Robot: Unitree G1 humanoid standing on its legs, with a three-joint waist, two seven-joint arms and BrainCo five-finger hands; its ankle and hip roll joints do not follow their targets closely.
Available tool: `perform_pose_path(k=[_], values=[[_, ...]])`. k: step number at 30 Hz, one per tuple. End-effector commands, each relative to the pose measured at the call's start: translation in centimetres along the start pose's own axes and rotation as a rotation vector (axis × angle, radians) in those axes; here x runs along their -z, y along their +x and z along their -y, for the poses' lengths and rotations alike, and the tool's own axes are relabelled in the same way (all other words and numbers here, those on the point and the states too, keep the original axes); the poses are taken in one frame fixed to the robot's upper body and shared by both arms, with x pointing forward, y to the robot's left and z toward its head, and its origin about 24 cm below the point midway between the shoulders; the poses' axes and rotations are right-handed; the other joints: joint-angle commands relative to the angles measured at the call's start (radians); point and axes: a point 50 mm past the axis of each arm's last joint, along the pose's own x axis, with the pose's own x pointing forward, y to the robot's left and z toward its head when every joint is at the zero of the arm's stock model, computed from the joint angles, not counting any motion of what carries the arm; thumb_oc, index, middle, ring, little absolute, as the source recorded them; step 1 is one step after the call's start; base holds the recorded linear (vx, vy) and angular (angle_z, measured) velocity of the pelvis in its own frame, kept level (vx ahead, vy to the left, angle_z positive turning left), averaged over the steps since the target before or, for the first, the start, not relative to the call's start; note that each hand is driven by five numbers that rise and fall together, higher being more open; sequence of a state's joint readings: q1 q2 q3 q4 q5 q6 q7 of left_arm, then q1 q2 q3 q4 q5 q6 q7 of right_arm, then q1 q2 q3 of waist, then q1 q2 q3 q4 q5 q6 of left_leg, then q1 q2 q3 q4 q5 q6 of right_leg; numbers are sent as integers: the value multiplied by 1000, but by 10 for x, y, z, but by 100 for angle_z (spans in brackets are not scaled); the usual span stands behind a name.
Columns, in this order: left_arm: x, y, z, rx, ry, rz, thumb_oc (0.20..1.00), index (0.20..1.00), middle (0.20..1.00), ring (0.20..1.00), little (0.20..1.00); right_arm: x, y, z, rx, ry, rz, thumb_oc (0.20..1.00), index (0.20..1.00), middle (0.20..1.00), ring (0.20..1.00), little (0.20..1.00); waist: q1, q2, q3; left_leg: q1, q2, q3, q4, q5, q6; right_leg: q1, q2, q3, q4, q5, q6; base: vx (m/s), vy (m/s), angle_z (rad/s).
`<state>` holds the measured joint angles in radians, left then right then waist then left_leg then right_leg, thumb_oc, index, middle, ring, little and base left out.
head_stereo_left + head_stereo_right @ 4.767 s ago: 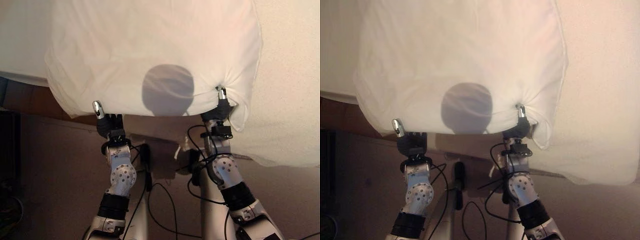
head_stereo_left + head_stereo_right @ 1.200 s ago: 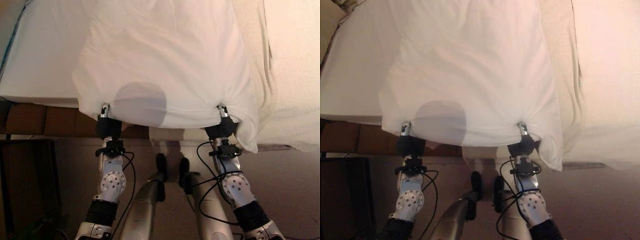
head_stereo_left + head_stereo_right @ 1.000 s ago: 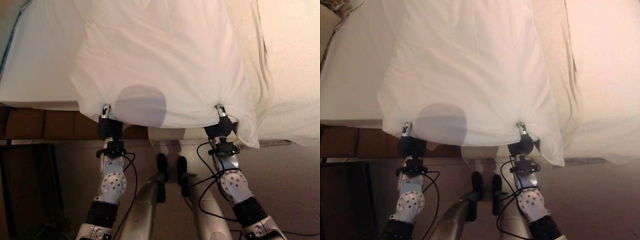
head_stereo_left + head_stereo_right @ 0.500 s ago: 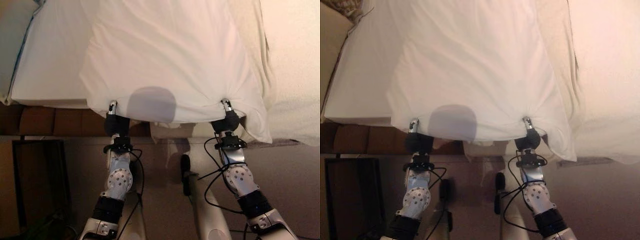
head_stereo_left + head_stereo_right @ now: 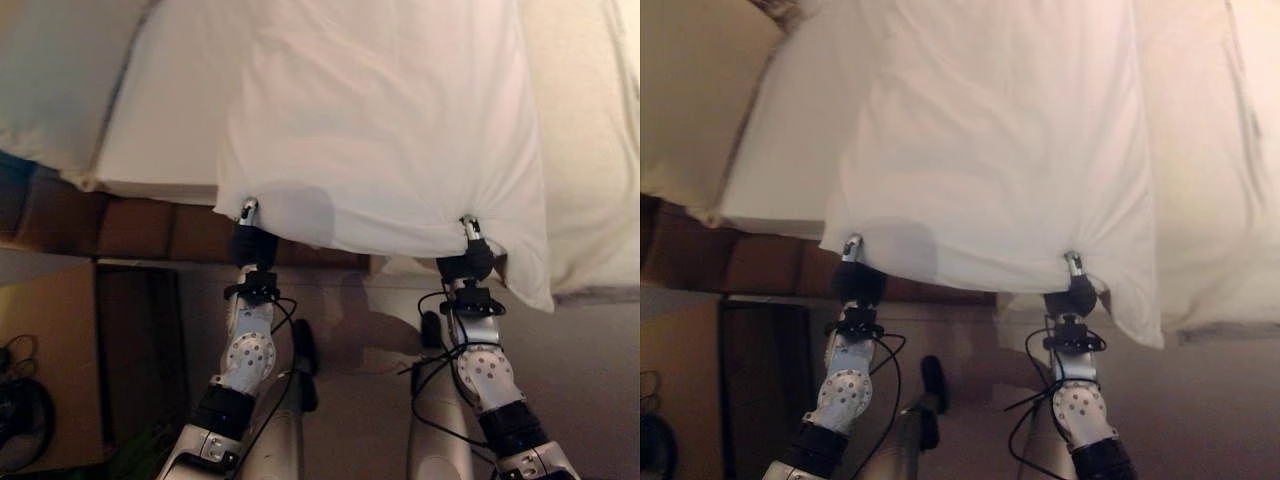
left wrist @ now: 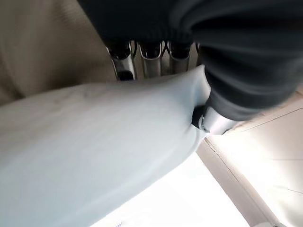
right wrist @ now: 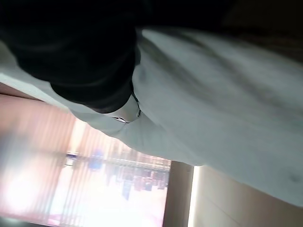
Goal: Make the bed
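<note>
White pillow held over the bed (image 5: 160,150), near edge off the mattress. Left hand (image 5: 250,240) and right hand (image 5: 470,258) fingers pinched on its corners. Step: positioning. Next: lay it flat, let go evenly.

a white pillow is held out over the bed (image 5: 160,150), its near edge lifted off the mattress and pinched at two bunched spots. its right corner droops below the bed's near edge, and soft creases fan up from each pinch.
</note>
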<state>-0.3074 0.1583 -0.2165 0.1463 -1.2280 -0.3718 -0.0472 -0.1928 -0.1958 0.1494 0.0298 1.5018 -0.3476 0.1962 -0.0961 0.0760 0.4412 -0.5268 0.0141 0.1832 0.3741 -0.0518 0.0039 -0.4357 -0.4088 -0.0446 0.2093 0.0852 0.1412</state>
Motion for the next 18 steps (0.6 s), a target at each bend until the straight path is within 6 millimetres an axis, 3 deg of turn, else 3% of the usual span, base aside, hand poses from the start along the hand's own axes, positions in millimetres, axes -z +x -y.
perform_pose_path(k=[1,2,3,4,7,9,12,15,16,17,18], values=[[-36,6,18,145,107,124,200,200,200,200,200,-2,-9,-21,-172,-69,-15,200,200,200,200,200,-18,-25,-67,48,9,-4,-185,65,-47,-41,150,-95,-55,25,1,-49,268,-26],[-36,6,18,145,107,124,200,200,200,200,200,-2,-9,-21,-172,-69,-15,200,200,200,200,200,-18,-25,-67,48,9,-4,-185,66,-47,-42,150,-95,-55,25,1,-86,277,-37],[-33,6,18,128,88,127,200,200,200,200,200,3,-7,-21,-177,-63,-32,200,200,200,200,200,-22,-49,-51,85,-27,28,-248,87,-36,-88,282,-131,29,-13,-17,-42,134,-33],[-33,6,18,128,89,127,200,200,200,200,200,3,-7,-21,-177,-63,-31,200,200,200,200,200,-21,-50,-50,88,-28,30,-250,88,-36,-89,281,-129,33,-15,-17,-46,191,-36],[-27,3,10,56,44,135,200,200,200,200,200,5,-7,-12,-142,-72,-38,200,200,200,200,200,-17,-60,-47,117,-56,49,-304,109,-23,-93,382,-127,74,-54,-36,-7,99,-32],[-20,0,5,22,35,119,200,200,200,200,200,2,-11,2,-81,-112,-52,200,200,200,200,200,-20,-35,-48,127,-61,54,-318,112,-24,-85,383,-67,30,-57,-53,-6,45,-32],[-2,-9,-8,-86,-70,95,200,200,200,200,200,-3,-16,32,54,-156,-66,200,200,200,200,200,-8,-6,-62,114,-48,77,-314,122,-29,-53,379,-75,-20,-46,-58,-48,-40,-6],[6,-10,-14,-139,-78,81,200,200,200,200,200,-10,-18,49,136,-194,-55,200,200,200,200,200,-15,-3,-54,84,-35,82,-240,114,-47,-32,380,-86,-42,-47,-67,-80,-153,3],[9,-11,-21,-175,-55,72,200,200,200,200,200,-11,-21,58,176,-210,-71,200,200,200,200,200,-15,-22,-38,40,-26,51,-160,109,-65,-27,382,-84,-43,-48,-78,-119,-176,14],[9,-11,-21,-175,-55,73,200,200,200,200,200,-11,-20,57,175,-209,-71,200,200,200,200,200,-15,-22,-38,38,-26,50,-157,108,-66,-27,382,-85,-43,-48,-78,-137,-127,37],[13,-12,-26,-221,-79,73,200,200,200,200,200,-9,-21,64,208,-233,-96,200,200,200,200,200,0,-35,-32,11,-48,-28,-112,102,-69,-41,388,-69,-32,-41,-83,-81,-50,34]])
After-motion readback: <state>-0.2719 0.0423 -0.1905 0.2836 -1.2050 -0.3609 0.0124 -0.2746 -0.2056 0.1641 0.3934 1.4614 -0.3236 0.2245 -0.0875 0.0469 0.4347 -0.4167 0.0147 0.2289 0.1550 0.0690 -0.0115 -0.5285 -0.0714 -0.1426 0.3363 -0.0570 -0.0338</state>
